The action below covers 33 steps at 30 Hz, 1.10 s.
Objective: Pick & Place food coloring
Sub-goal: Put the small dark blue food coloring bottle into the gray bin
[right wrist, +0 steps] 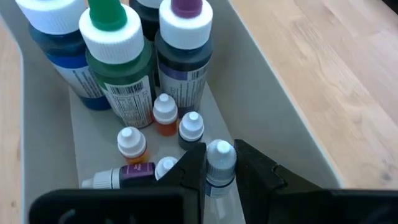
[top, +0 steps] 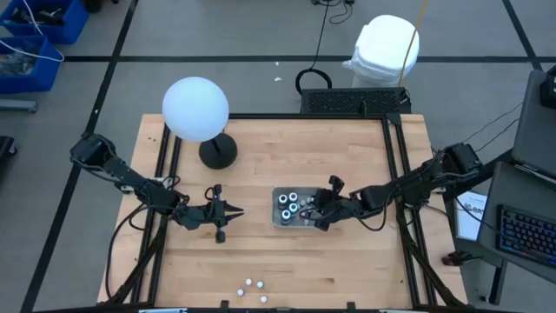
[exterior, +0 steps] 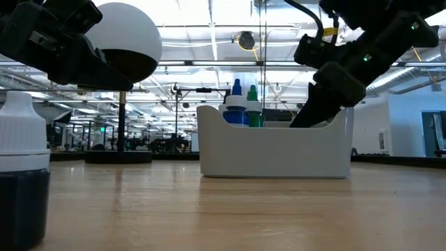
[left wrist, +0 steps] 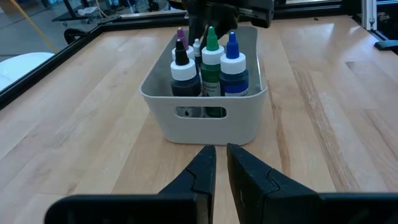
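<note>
A whitish tray (top: 280, 219) stands mid-table holding food coloring: bigger dark bottles with blue (right wrist: 59, 37), green (right wrist: 118, 62) and purple (right wrist: 183, 56) tips, and small whitish ones (right wrist: 165, 115) beside them, one lying on its side (right wrist: 124, 175). My right gripper (right wrist: 221, 171) reaches into the tray from the table's right, shut on a small white-capped bottle (right wrist: 219, 158). My left gripper (left wrist: 221, 158) waits left of the tray, pointing at it, its fingers nearly together with nothing between them. A few more small bottles (top: 252, 285) stand near the table's near edge. My right gripper pinches the small bottle between its two fingers, just under the white cap (right wrist: 214, 180). The fingers slant down into the tray from the table's right side. The bottle stands upright in the hold, cap up, inside the tray; the gripper hides its base.
A lamp with a white globe (top: 195, 109) on a black base (top: 217, 152) stands at the far left of the table. One loose bottle (exterior: 21, 174) stands right in front of the low camera. Bare wood lies between the tray and the near edge.
</note>
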Available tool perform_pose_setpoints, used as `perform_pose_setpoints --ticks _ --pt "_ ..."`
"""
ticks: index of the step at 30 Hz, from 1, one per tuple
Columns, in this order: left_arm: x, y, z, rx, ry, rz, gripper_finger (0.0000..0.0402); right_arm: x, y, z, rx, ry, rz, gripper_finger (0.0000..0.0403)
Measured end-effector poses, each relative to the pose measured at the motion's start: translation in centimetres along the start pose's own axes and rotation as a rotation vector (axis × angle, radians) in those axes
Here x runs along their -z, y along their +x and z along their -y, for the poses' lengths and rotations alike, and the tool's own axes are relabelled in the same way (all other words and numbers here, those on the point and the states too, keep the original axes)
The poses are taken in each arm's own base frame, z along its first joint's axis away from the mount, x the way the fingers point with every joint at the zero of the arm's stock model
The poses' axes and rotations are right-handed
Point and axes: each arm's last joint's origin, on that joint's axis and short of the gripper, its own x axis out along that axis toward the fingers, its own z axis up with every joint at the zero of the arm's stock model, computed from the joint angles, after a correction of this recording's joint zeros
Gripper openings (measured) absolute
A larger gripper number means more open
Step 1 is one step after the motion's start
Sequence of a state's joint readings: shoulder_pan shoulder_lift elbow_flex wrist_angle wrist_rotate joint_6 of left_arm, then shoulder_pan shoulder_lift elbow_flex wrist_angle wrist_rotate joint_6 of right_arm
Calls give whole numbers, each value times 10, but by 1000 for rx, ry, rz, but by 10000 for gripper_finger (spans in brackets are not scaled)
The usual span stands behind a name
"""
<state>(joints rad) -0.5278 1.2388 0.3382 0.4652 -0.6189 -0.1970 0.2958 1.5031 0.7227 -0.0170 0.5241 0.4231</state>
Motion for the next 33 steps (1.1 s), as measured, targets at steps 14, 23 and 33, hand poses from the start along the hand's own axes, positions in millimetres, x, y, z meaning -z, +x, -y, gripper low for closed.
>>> perform_pose_setpoints --ticks 14,23,33 --pt "0 0 0 0 0 0 49 0 0 -1 -29 18 -14 61" --pt "0 0 0 0 0 -1 49 0 0 -1 -31 29 -15 88" --pt "0 0 0 0 -1 -1 49 0 -2 0 -32 5 -12 88"
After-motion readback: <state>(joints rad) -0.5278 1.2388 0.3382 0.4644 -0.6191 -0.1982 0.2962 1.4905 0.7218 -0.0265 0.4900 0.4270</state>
